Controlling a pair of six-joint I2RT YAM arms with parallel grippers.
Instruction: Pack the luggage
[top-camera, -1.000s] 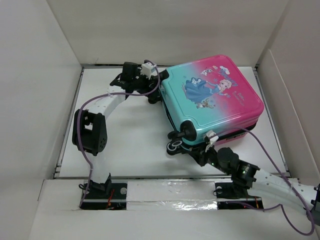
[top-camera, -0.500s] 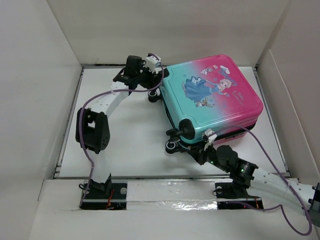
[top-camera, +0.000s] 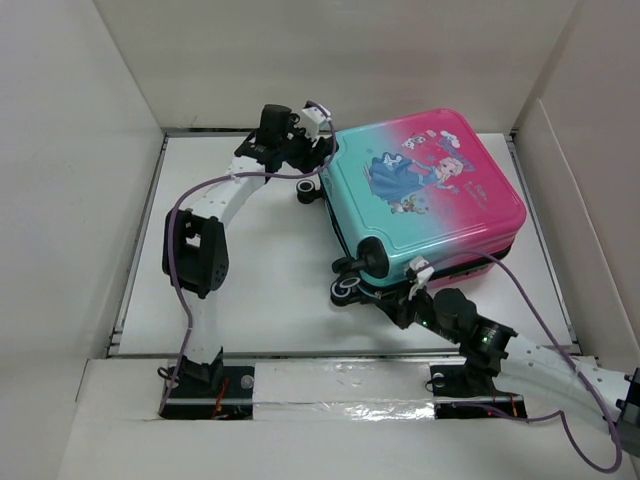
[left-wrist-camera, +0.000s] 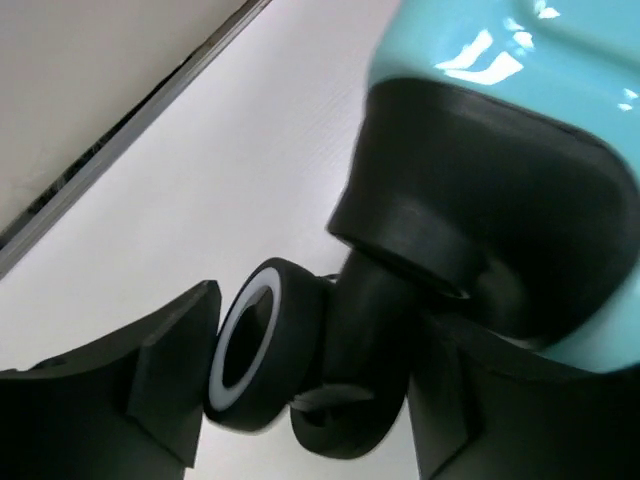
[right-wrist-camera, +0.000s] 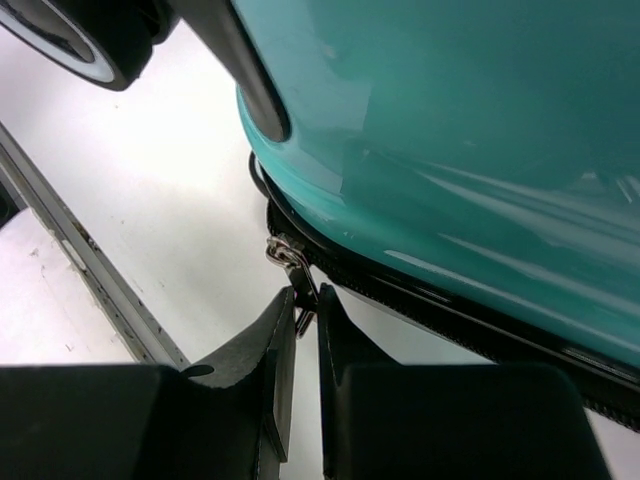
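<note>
The luggage (top-camera: 425, 195) lies shut and flat on the white worktop (top-camera: 260, 270), toward its far right, hemmed in by tall white walls (top-camera: 330, 60). Its glossy hard shell looks stiff, slippery and probably light, and its wheels may let it roll, so trim and hardware offer the surest holds. The right gripper (right-wrist-camera: 305, 330) has its jaws clenched on the zip pull (right-wrist-camera: 290, 262) at the near edge. The left gripper (left-wrist-camera: 315, 340) straddles 1 far-corner wheel (left-wrist-camera: 255, 355), though whether it grips is unclear. The closed zip bars packing.

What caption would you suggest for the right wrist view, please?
Right gripper shut on the zipper pull of the teal luggage.
</note>
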